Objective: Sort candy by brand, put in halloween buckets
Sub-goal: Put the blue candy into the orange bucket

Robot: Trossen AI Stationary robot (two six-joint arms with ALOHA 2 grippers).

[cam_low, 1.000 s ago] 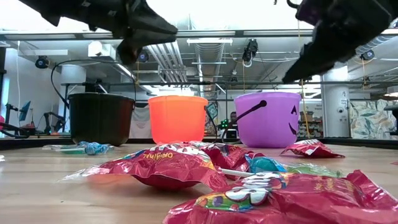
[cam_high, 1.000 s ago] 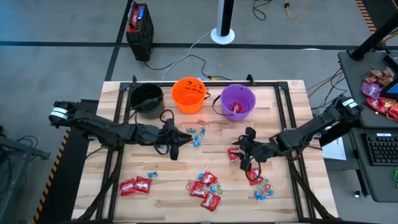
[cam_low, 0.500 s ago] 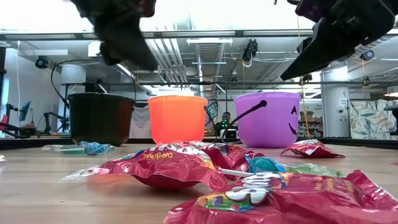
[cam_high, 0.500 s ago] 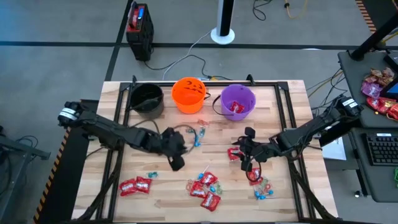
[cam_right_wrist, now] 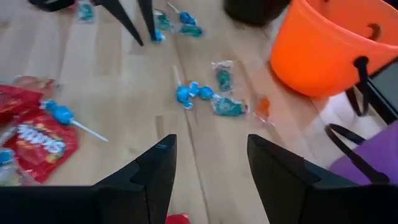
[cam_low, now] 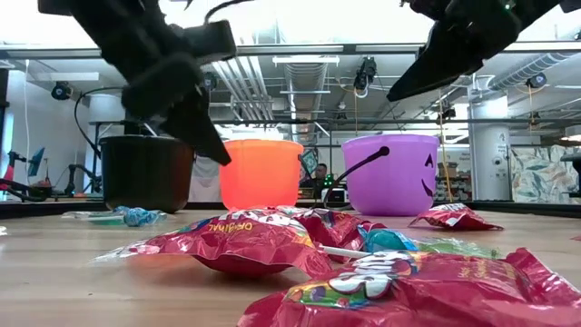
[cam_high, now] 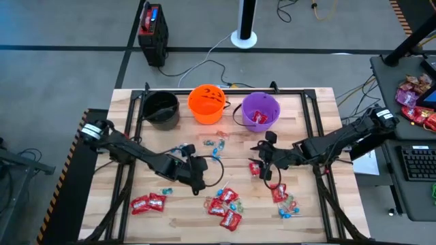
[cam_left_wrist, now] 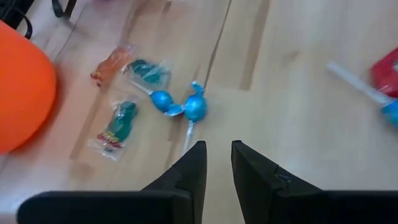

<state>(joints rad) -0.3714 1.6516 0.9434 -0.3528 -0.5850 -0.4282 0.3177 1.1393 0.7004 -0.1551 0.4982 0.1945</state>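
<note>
Reading "ORIGINAL": red packet (cam_low: 238,245)

Candy (cam_high: 225,204) scattered; buckets (cam_high: 207,103) upright.

Low view: second-nearest big red candy packet (cam_low: 231,245) w/ white print reading "ORIGINAL" along its top edge; rest of the wording on it creased, not readable. Red packet (cam_low: 408,286) at the very front has a white logo w/ bubble letters, too folded to read. Right wrist view: red packet (cam_right_wrist: 34,142) on the table shows white letters reading "Skittles". Orange bucket (cam_high: 206,102) in high view carries a black pumpkin face, no words. Purple bucket (cam_low: 392,173) in low view has a dark face cutout, no text. No numbers or signs readable elsewhere.
</note>
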